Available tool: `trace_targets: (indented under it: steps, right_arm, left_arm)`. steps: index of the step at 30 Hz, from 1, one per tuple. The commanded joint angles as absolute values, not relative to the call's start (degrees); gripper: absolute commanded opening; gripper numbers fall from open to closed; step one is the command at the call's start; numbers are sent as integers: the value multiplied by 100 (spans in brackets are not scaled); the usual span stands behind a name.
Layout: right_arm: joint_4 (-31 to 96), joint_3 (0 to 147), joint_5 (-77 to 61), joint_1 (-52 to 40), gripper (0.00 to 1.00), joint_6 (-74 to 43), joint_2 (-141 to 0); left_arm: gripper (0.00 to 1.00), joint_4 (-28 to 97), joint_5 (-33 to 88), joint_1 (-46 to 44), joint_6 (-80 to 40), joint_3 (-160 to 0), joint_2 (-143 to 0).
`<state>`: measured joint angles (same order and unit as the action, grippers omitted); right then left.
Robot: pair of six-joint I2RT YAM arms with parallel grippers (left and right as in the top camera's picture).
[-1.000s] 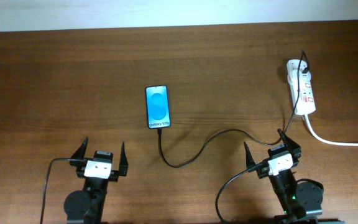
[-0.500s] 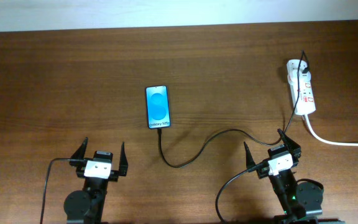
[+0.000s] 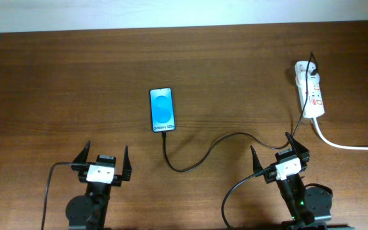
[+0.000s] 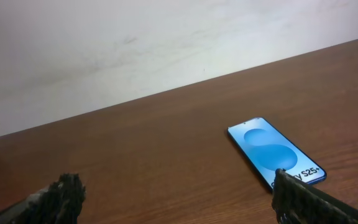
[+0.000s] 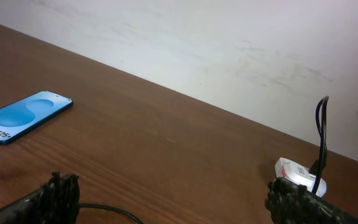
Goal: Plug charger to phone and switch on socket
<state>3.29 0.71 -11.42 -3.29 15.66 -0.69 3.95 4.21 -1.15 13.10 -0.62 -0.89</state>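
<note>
Brown wood table (image 3: 56,76) carries the blue-lit phone (image 3: 162,109) just left of centre in the overhead view, well above and to the right of the left gripper (image 3: 105,154) at lower left. That gripper's fingers stand wide apart with nothing between them. The charger (image 3: 203,155) meets the phone's bottom edge, loops down, then runs right, passing close by the fingertips of the right gripper (image 3: 273,150) at lower right, which is likewise spread wide and empty. The cable then climbs to the socket (image 3: 310,89) at upper right, well above that gripper.
</note>
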Motion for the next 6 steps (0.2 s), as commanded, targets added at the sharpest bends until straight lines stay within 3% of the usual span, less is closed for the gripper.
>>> trace_targets:
  steps: [1, 6]
  right_arm:
    - [355, 32, -1111, -292, 98, 1584, -21]
    - [355, 32, -1111, -292, 98, 1586, -21]
  left_arm:
    - [99, 440, 360, -99, 1380, -51, -30]
    - [99, 440, 360, -99, 1380, -51, -30]
